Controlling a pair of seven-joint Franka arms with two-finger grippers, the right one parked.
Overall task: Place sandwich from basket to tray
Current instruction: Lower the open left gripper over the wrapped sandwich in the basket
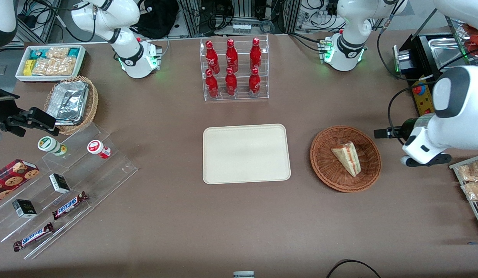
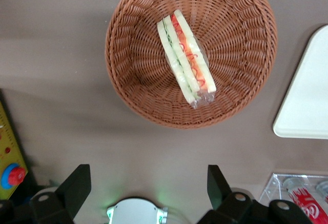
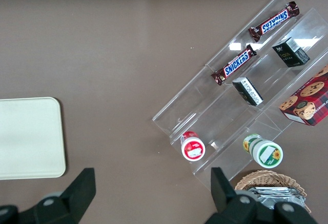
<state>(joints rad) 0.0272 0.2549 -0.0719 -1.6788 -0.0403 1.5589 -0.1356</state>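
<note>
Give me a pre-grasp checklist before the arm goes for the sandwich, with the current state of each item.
1. Sandwich lies in the basket, nothing on top of it: ok.
2. Gripper open, fingers spread wide: ok.
3. Gripper lined up over the sandwich: not ok; it hangs above bare table beside the basket, toward the working arm's end.
4. Tray bare and ready to receive: ok.
5. Path from basket to tray free of objects: ok.
6. Sandwich wrap firm enough to pinch: cannot tell.

Brown table [image 3: 113,55], cream tray [image 3: 28,137] at frame edge, clear stepped display rack [image 3: 241,106] holding two Snickers bars [image 3: 234,68], two small dark boxes [image 3: 248,91], cookie box [image 3: 306,101], two lidded cups [image 3: 192,145], wicker basket of foil [image 3: 270,188] near rack
</note>
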